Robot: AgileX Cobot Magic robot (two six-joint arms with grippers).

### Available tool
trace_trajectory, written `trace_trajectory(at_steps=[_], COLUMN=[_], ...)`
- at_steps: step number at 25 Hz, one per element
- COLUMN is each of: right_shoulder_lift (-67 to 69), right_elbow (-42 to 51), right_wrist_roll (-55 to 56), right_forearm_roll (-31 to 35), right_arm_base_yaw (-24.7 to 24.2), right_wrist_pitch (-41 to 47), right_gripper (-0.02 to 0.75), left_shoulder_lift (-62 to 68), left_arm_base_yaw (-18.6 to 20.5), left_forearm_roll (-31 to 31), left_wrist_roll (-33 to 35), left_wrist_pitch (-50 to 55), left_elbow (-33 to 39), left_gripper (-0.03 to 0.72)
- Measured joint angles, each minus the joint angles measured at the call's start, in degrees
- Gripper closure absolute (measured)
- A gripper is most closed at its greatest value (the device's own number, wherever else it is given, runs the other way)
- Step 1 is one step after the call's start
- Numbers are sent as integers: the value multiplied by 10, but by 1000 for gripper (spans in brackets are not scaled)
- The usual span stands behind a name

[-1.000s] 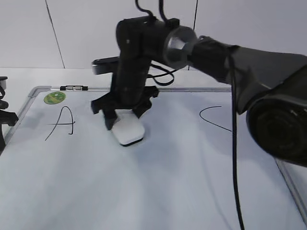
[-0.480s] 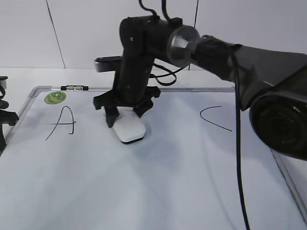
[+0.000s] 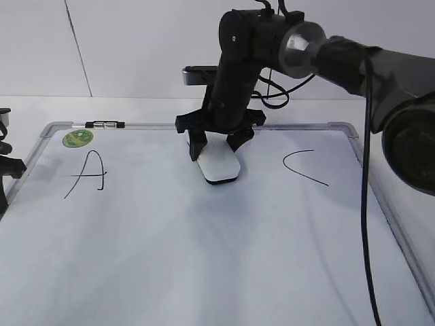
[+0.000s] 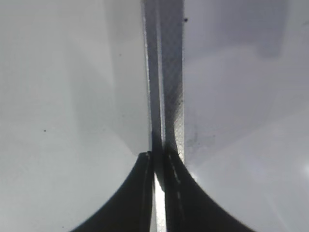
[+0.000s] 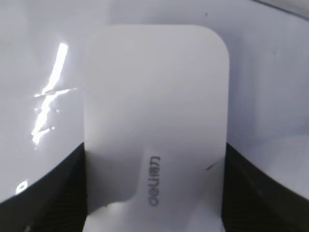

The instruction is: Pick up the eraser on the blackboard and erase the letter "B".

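- Up close, the right gripper (image 5: pixel 154 193) has its jaws clamped on the long sides of the eraser (image 5: pixel 155 121): glossy, rigid, probably light, likely slippery.
- It sits flat on the blackboard (image 3: pixel 204 258), between A and C; no "B" visible.
- Far left, the left gripper (image 4: pixel 157 166): jaws pressed together, empty.
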Motion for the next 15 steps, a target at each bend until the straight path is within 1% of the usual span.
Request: trace_trajectory(at_steps=[6,10,15], right_shoulder_lift=[-57,-118,-189], right_elbow=[27,75,162], right_wrist_roll=[0,-2,-4], right_forearm_roll=[3,4,-44], right_arm_base_yaw=[-1,-1,-1], right_wrist_pitch=[5,5,5], right_gripper=[191,190,190], left_shoulder_lift=[0,0,0], left_arm_base_yaw=[0,0,0], left_forearm_roll=[1,1,1], left_wrist_roll=[0,0,0], left_wrist_pitch=[0,0,0], left_elbow=[0,0,0], left_gripper=[670,670,670])
